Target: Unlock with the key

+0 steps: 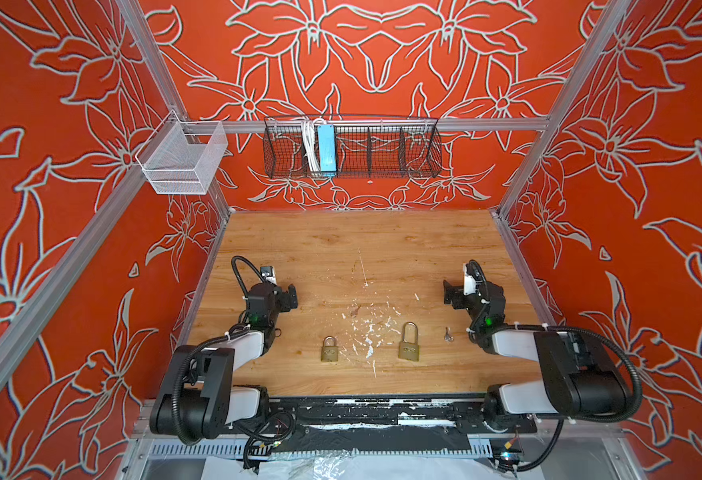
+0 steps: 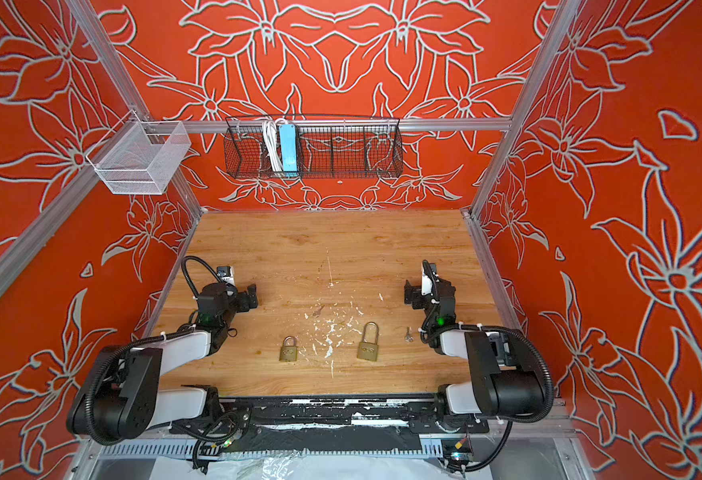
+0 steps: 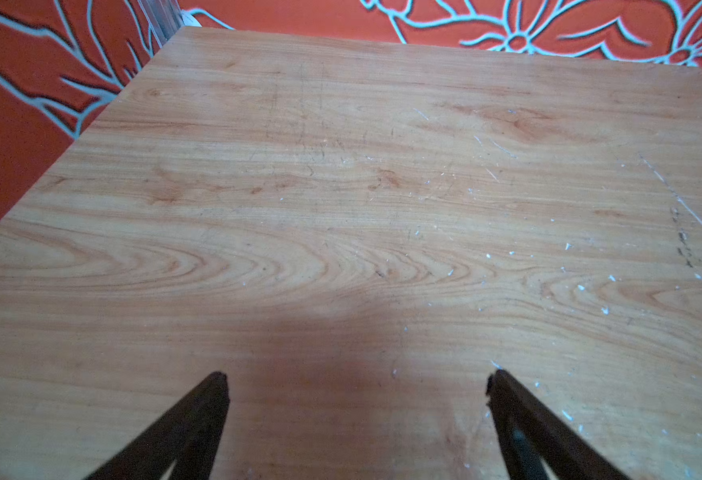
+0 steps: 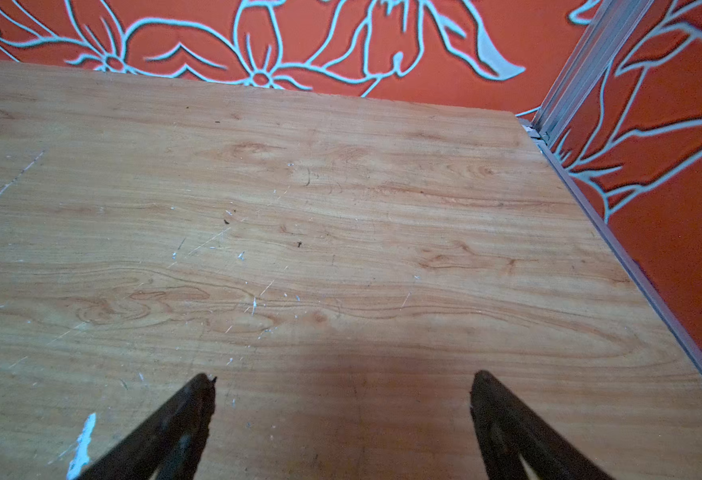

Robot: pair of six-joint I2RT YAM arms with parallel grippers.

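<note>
Key (image 1: 448, 334) judged thin, stiff, slippery; to be pinched at its head. Left claw (image 3: 357, 380) and right claw (image 4: 343, 380) are spread wide, empty.

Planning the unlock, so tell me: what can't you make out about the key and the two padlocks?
- key: too small in both top views to read its teeth.
- short padlock and tall padlock: keyholes not visible in either top view, too small; locked or not, cannot tell.
- Wrist views: key and padlocks lie outside both frames, which face the table.
</note>
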